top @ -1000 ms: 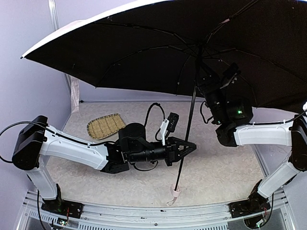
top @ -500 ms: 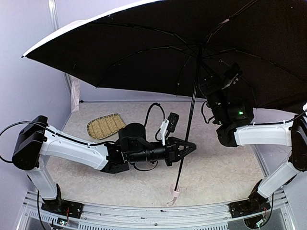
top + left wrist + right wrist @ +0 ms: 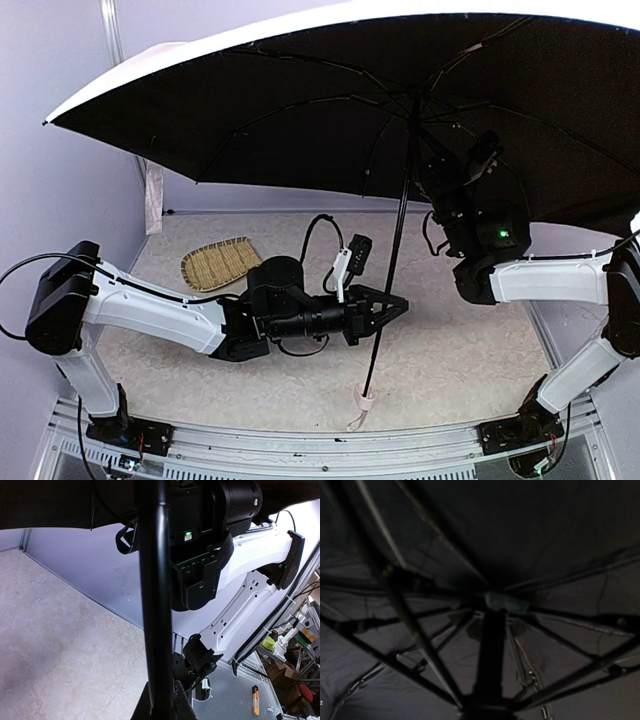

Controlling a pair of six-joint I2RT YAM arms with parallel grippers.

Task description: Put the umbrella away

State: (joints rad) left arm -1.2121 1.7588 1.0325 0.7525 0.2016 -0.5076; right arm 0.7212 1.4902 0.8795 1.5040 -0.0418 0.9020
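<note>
We see one umbrella (image 3: pixel 300 110), fully open: matte black lining stretched over thin metal ribs (image 3: pixel 415 625), a pale rim along the top, and a slim black shaft (image 3: pixel 154 605) slanting down to a small pink handle (image 3: pixel 366 402) by the near edge of the speckled table (image 3: pixel 470 350). The left gripper (image 3: pixel 388 306) is clamped on the shaft low down, a finger on either side. The right gripper (image 3: pixel 428 165) reaches up beside the shaft under the canopy; we cannot tell how its jaws stand. One oval woven bamboo tray (image 3: pixel 220 262) lies at the back left. Compared with half a second ago, the pale rim now runs across the whole top of the overhead view, while the shaft and handle are unmoved.
</note>
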